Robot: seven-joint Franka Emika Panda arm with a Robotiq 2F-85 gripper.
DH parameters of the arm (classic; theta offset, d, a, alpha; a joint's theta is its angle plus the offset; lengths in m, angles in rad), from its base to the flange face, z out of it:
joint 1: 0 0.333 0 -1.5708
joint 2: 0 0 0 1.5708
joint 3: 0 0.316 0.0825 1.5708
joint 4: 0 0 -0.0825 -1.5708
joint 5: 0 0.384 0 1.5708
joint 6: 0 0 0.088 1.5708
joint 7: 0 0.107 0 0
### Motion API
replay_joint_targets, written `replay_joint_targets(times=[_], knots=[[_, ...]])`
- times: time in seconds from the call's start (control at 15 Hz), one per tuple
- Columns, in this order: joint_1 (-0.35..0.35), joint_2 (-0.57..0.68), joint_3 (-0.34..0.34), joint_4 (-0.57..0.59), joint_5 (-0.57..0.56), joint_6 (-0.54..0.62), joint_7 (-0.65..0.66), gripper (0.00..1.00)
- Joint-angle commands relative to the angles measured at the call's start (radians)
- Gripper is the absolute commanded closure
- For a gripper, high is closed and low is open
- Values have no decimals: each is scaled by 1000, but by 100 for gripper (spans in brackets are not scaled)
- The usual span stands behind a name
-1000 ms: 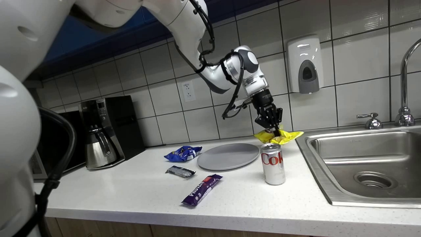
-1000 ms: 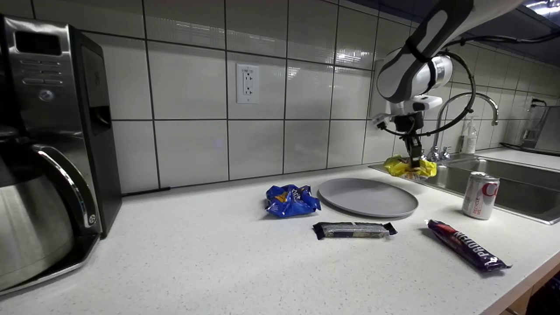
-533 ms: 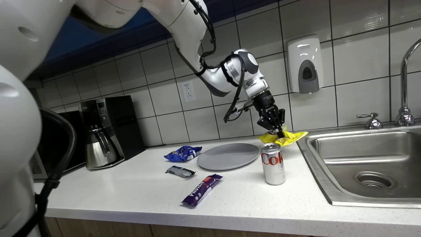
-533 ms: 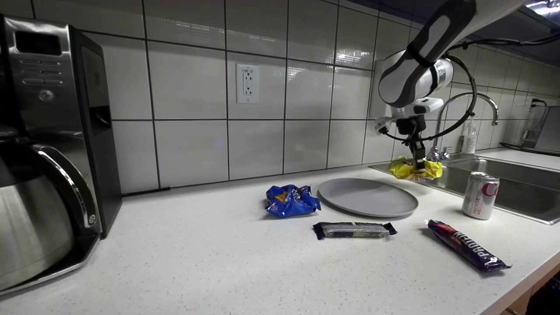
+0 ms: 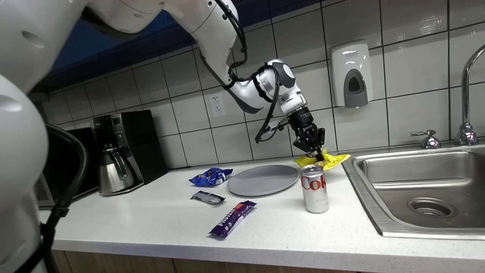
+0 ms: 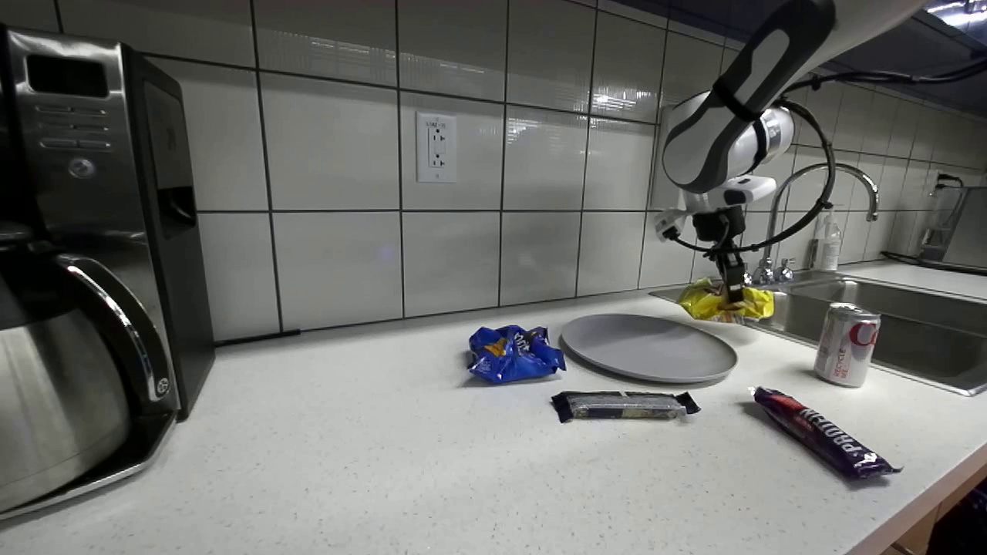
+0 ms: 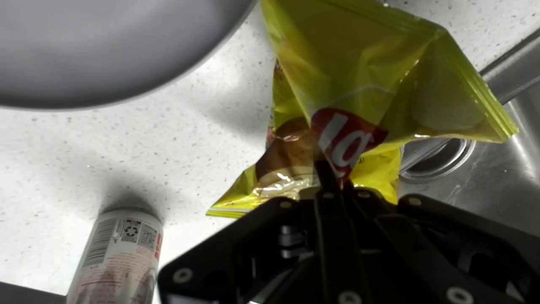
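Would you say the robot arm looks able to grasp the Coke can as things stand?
Probably not: its hand is closed on the yellow bag, leaving no free grip for the Coke can, though that stands upright with nothing on top.

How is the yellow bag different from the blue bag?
The yellow bag shows a red patch, while the blue bag shows a small orange patch. The gripper pinches the yellow bag, but the blue bag lies on the counter with nothing holding it. The yellow bag is near the sink; the blue bag is across the plate from it. Both look shiny and crinkly.
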Motion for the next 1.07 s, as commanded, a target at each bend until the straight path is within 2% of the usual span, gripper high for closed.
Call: replay_joint_targets(times=[0.0, 0.73, 0.8, 0.87, 1.0], knots=[[-12, -8, 15, -17, -6, 19, -3, 100], [-13, 8, 13, -25, -5, 27, -11, 100], [-13, 8, 12, -25, -6, 25, -10, 92], [-13, 7, 12, -25, -5, 21, -10, 72], [-12, 3, 10, -28, -6, 20, -9, 58]])
